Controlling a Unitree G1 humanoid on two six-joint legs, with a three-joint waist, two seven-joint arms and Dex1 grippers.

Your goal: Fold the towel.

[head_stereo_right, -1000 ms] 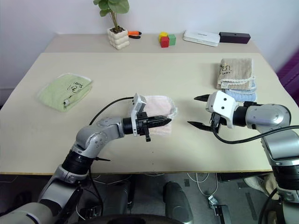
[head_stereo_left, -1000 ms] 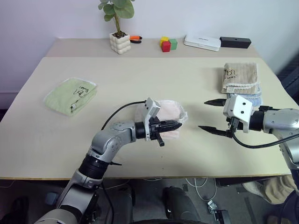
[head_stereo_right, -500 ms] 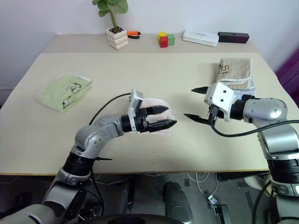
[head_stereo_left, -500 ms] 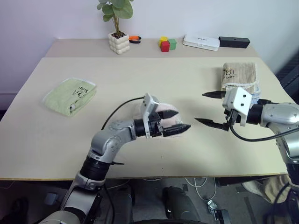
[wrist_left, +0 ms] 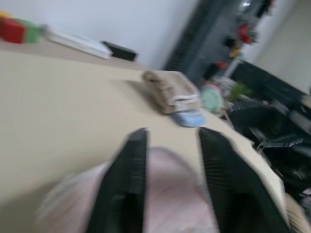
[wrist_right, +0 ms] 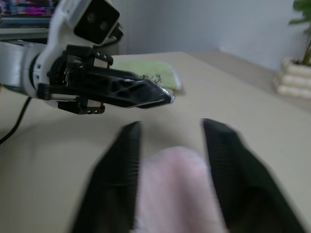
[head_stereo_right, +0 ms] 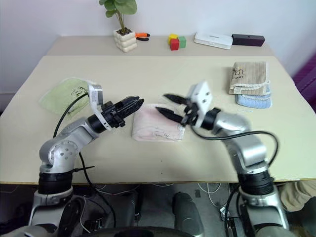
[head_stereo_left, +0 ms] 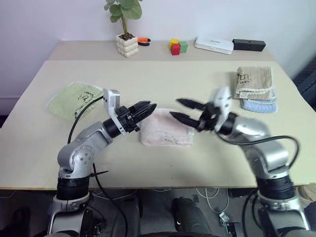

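Pink towel (head_stereo_left: pixel 166 132) lies folded flat near the front middle of the surface (head_stereo_left: pixel 163 84), free of both arms. Left gripper (head_stereo_left: pixel 147 109) hangs over the towel's left edge, black jaws almost together in the head views and a little apart in the wrist view, gripping nothing. Right gripper (head_stereo_left: pixel 180 109) hangs over the towel's upper right part, jaws spread and empty; green towel (head_stereo_left: pixel 74 100) far left, beige towel (head_stereo_left: pixel 254 81) stacked on blue towel (head_stereo_left: pixel 257 105) far right.

Four towels (head_stereo_left: pixel 166 131), two hands (head_stereo_left: pixel 142 111).
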